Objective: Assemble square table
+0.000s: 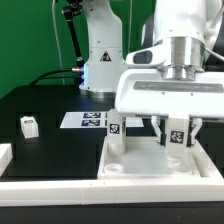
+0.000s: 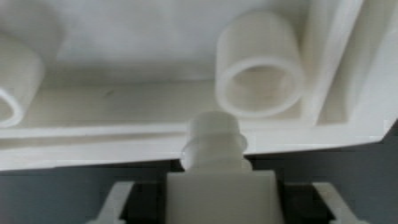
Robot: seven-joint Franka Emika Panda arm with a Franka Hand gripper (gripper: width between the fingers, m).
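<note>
The white square tabletop [image 1: 150, 162] lies with its raised rim up at the front of the exterior view. In the wrist view I see its inside [image 2: 125, 110] and a round corner socket [image 2: 267, 70]. My gripper [image 1: 172, 135] hangs just above its far right part, shut on a white tagged leg [image 1: 180, 136]. In the wrist view the gripper [image 2: 217, 208] holds the leg [image 2: 222, 190] with its threaded tip [image 2: 214, 140] close beside that socket. A second tagged leg [image 1: 115, 126] stands upright at the tabletop's far left corner. A third leg [image 1: 29, 125] lies loose on the black table.
The marker board [image 1: 85, 120] lies behind the tabletop. Long white border rails run along the front [image 1: 90, 192] and at the exterior view's left edge [image 1: 4, 155]. The robot base [image 1: 100, 60] stands at the back.
</note>
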